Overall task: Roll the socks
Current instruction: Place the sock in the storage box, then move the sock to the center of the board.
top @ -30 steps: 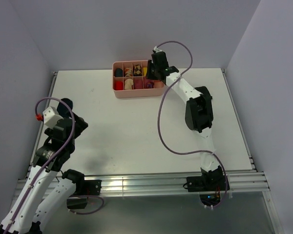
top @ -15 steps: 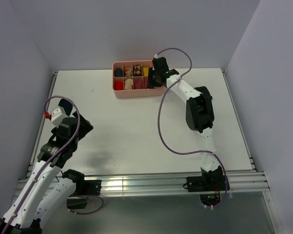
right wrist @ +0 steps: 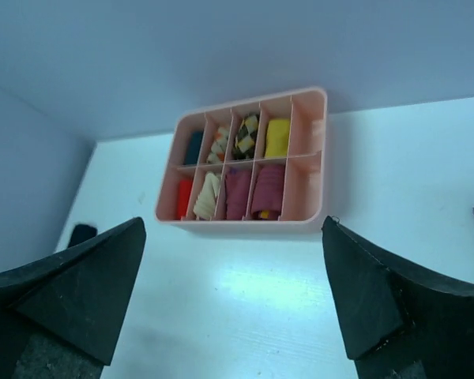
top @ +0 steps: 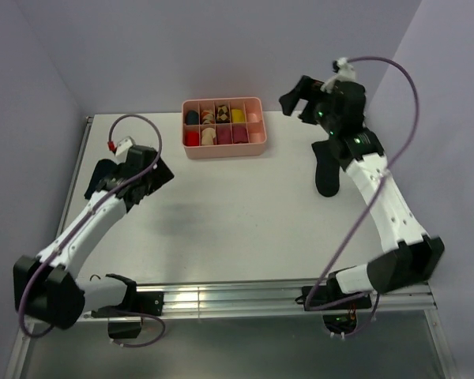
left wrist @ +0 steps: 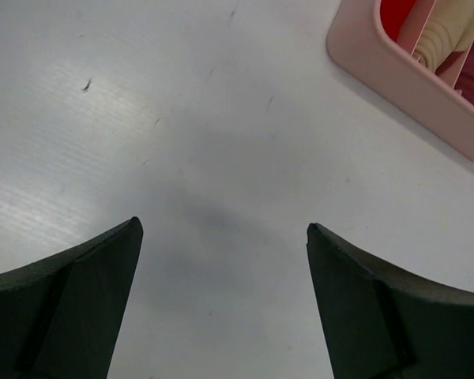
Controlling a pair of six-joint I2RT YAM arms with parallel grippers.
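Two black socks lie flat on the white table: one (top: 97, 180) at the left beside my left arm, also seen as a black sock (right wrist: 82, 234) in the right wrist view. The other black sock (top: 325, 178) lies under my right arm. A rolled maroon striped sock (right wrist: 268, 188) with a yellow bit sits in a front compartment of the pink tray (top: 258, 148). My right gripper (top: 297, 99) hangs open and empty above the table, right of the tray; its jaws (right wrist: 233, 225) are wide apart. My left gripper (top: 159, 172) is open over bare table (left wrist: 223, 227).
The pink tray (right wrist: 245, 226) holds several other rolled socks; its two right-hand compartments look empty. Its corner (left wrist: 395, 75) shows upper right in the left wrist view. Grey walls close the table's back and sides.
My right gripper has left the tray, swung up and to the right, and opened. My left arm has reached forward toward the tray's left front, still open.
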